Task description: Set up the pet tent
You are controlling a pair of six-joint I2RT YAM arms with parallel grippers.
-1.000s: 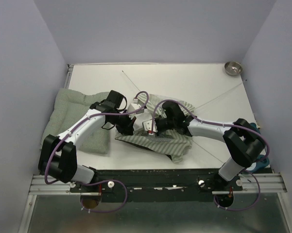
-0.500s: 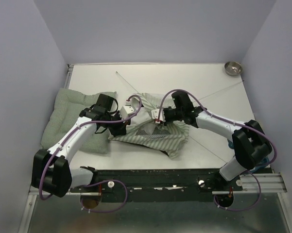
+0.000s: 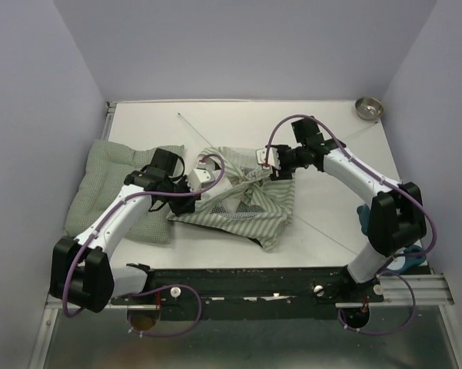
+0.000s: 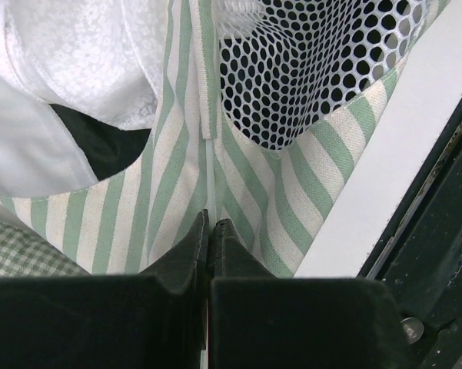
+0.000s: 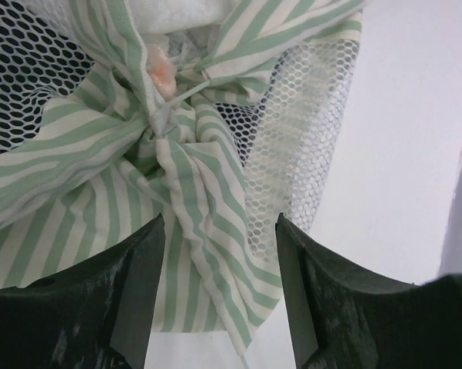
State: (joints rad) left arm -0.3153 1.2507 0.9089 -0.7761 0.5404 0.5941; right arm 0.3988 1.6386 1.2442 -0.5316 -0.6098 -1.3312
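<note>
Fabric sits collapsed rather than standing: the green-and-white striped fabric pet tent with grey mesh panels (image 3: 254,211) lies crumpled at the middle of the white counter (image 3: 292,123), towards its near edge. Its left side rests against the flat green checked quilted cushion (image 3: 100,181) at the counter's left edge. We judge the setting-up barely begun.

The left jaws are pressed fully together on a thin whitish rod that comes out of a striped sleeve at the tent's left side, just below a mesh panel (image 4: 307,69). The right jaws stand wide apart with nothing between them, poised over the gathered knot of stripes (image 5: 157,127) beside the small pink tag (image 5: 163,73).

To do this step well, we use the left grip as an anchor and give the right jaws one clear target. That target is the gathered peak, or a pole end, not loose mesh, which would only stretch. A thin whitish flexible pole (image 3: 196,131) juts towards the far edge, so we lift along its natural bow rather than against it. We pull slowly, since a hard tug could slide the whole bundle or drag the cushion. The small round metal bowl (image 3: 367,108) in the far right corner sits well apart.
</note>
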